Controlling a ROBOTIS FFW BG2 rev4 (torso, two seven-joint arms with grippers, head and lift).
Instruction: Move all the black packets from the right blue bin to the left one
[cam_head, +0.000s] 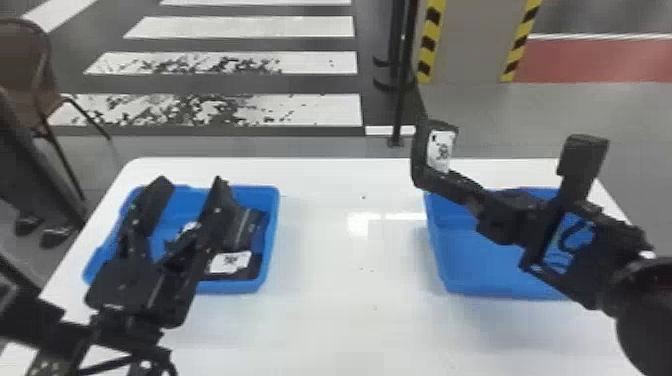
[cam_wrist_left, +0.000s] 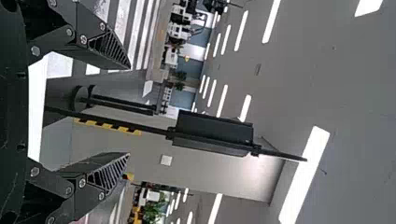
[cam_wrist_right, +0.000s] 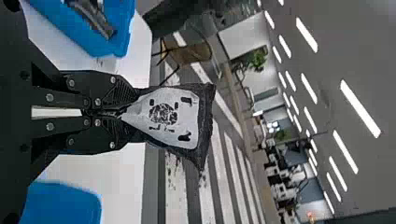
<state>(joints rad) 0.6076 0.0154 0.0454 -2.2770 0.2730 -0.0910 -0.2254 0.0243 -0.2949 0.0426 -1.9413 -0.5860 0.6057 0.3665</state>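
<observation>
Between the two bins' far edges, toward the right one, my right gripper (cam_head: 452, 182) holds a black packet (cam_head: 419, 150) with a white label above the table. In the right wrist view, the right gripper (cam_wrist_right: 127, 113) is shut on the packet (cam_wrist_right: 205, 123), pinching its narrowed end. My left gripper (cam_head: 190, 181) stands open over the left blue bin (cam_head: 270, 200); in the left wrist view, the left gripper (cam_wrist_left: 128, 111) has nothing between its fingers. Black packets (cam_head: 250, 227) lie in that bin, one labelled white. The right arm partly hides the right blue bin (cam_head: 450, 255).
The white table (cam_head: 350, 310) carries both bins, with a wide gap between them. Beyond its far edge are a dark post (cam_head: 400, 90) and a striped column (cam_head: 465, 40). A chair (cam_head: 25, 65) and a person's legs are at the left.
</observation>
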